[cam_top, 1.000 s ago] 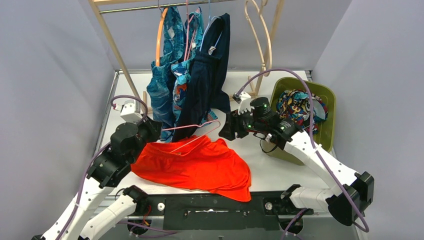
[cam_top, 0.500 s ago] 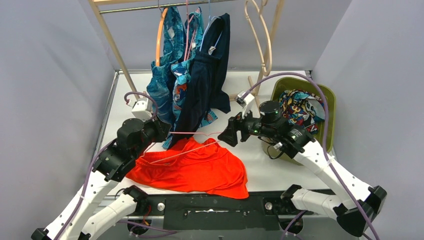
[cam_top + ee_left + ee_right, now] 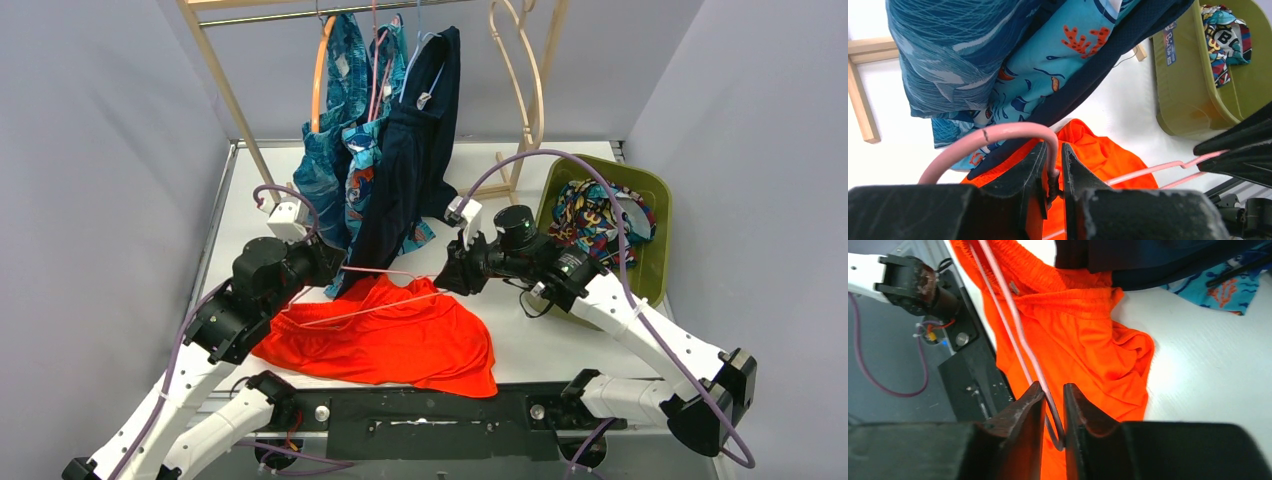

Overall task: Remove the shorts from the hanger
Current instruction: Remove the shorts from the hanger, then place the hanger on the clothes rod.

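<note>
We clamp the pink hanger [image 3: 998, 132] with the left gripper [image 3: 1054, 167] on its hook and the right gripper [image 3: 1053, 412] on its arm. Next, we judge, it must slide clear of the orange shorts [image 3: 400, 340].

The top camera is looking down from high behind the near edge, covering the surface [image 3: 530, 340]. The left wrist camera is facing far-right, close along its fingers [image 3: 1023, 175]; the right one is facing near-left. All are sharing the pink hanger [image 3: 998, 134] and orange-red shorts [image 3: 400, 340].
</note>
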### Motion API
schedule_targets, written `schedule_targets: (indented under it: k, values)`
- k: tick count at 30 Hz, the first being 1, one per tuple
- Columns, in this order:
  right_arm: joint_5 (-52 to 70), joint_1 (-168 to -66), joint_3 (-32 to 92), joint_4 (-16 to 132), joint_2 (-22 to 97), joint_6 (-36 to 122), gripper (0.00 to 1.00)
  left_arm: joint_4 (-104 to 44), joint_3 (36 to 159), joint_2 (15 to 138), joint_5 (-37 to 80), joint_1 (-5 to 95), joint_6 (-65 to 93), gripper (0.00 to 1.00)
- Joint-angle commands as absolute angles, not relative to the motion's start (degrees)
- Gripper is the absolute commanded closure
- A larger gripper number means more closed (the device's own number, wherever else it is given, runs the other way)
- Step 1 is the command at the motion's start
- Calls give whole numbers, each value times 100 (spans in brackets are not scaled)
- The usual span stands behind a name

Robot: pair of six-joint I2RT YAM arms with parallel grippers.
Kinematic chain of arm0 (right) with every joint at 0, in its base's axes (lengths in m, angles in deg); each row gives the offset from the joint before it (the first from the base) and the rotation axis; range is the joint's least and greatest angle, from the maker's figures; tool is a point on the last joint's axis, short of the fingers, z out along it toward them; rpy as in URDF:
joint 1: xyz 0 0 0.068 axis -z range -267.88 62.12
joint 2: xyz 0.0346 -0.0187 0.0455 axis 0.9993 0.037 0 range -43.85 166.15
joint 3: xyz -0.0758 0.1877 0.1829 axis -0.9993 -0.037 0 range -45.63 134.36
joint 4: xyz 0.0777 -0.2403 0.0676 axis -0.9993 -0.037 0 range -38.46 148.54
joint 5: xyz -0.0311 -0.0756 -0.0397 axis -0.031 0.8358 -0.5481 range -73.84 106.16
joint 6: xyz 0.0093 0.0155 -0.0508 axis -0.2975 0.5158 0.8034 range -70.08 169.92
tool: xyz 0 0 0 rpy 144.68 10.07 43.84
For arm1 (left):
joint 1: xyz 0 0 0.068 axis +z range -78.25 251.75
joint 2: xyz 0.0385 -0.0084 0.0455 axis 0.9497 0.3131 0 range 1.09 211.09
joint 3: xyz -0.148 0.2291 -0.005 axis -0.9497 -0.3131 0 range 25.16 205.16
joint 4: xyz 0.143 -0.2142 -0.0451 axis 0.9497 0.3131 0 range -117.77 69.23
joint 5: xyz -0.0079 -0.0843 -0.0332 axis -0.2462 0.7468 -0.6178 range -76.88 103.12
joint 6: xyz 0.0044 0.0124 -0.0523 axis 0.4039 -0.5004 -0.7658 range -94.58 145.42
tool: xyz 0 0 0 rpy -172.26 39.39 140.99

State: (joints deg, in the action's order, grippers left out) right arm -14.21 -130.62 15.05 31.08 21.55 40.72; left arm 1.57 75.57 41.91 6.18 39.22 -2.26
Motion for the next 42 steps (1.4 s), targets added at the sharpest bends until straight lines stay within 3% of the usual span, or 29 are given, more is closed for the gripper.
schedule_targets:
  k: [1, 2, 5, 8, 11, 14, 21, 32, 38, 42]
  values:
    - [-1720, -13077, 1580, 3340, 2068, 4169, 92, -187, 7656, 4074, 705, 3941, -42, 100]
    - [-1791, -13077, 1576, 3325, 2052, 4157, 96, -173, 7650, 4055, 688, 3944, -40, 100]
    - [-1906, -13078, 1495, 3303, 1919, 4069, 100, -184, 7592, 3972, 678, 3944, -36, 83]
    - [-2070, -13064, 1413, 3189, 1710, 3939, 100, -169, 7500, 3880, 734, 3948, -26, 58]
    - [-2030, -13043, 1315, 2948, 1399, 3830, 100, -124, 7446, 3802, 791, 3946, -56, 39]
    - [-1774, -13012, 1249, 2568, 1107, 3679, 100, -234, 7383, 3696, 934, 3941, -84, 30]
    - [-1275, -12838, 1042, 1901, 39, 3209, 100, -577, 7285, 3388, 1035, 3941, -139, 27]
    - [-403, -12813, 1660, 352, -1058, 2777, 100, -609, 6656, 2720, -96, 3947, -10, 26]
    - [1202, -12830, 2426, -319, -998, 2635, 100, -519, 6193, 2772, -790, 3942, 116, 25]
    - [2092, -12828, 2782, -23, -816, 2650, 100, -630, 5785, 2827, -1156, 3942, 125, 24]
